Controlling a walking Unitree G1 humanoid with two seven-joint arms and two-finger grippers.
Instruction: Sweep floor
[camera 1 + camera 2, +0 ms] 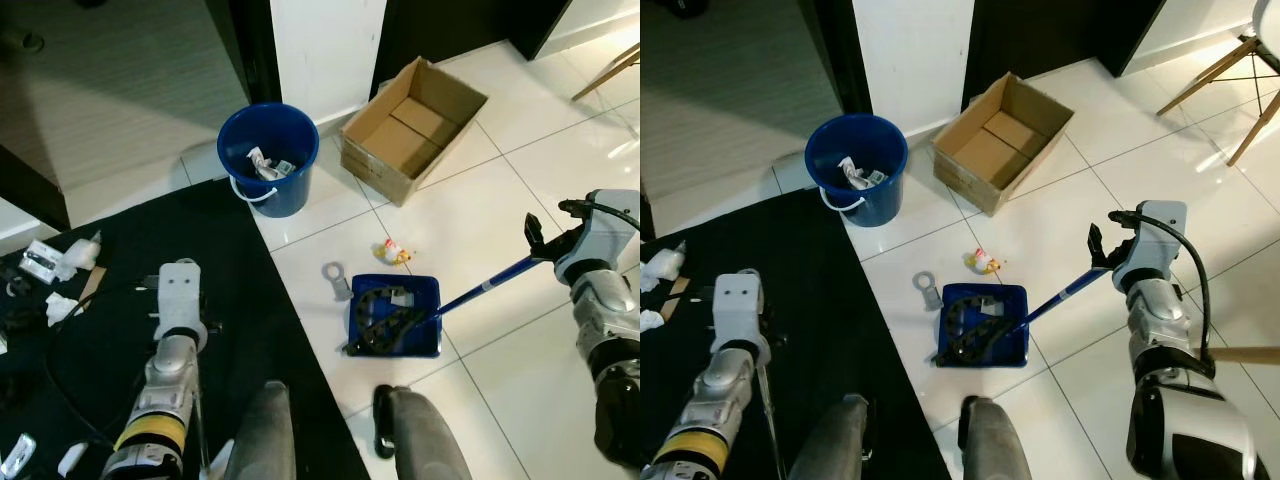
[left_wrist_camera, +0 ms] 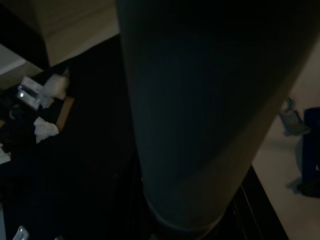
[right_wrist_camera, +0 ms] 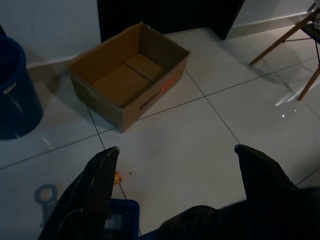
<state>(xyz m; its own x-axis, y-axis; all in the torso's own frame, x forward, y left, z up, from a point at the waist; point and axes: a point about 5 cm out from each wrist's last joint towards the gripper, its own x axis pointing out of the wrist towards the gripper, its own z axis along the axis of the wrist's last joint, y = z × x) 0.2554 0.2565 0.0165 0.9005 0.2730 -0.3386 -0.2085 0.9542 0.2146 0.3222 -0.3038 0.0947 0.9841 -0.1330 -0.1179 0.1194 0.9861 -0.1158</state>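
A blue dustpan [image 1: 422, 293] lies on the white tiles with black curved scraps [image 1: 380, 318] and a grey bit inside. Its blue handle [image 1: 485, 287] runs up to the right, ending at my right gripper [image 1: 545, 240]. In the right wrist view the fingers [image 3: 102, 170] stand wide apart, so the gripper is open, with the handle end at its base. A small yellow and red scrap [image 1: 395, 252] and a grey ring piece [image 1: 337, 281] lie just beyond the pan. My left arm [image 1: 178, 310] hangs over the black mat; a thin rod [image 1: 767, 405] runs beside it.
A blue bucket [image 1: 268, 158] holding crumpled trash stands at the back, with an open cardboard box [image 1: 412, 130] to its right. White paper litter [image 1: 62, 262] lies on the black mat [image 1: 230, 290]. Wooden chair legs [image 1: 1230, 75] stand far right. My legs [image 1: 425, 440] are at the bottom.
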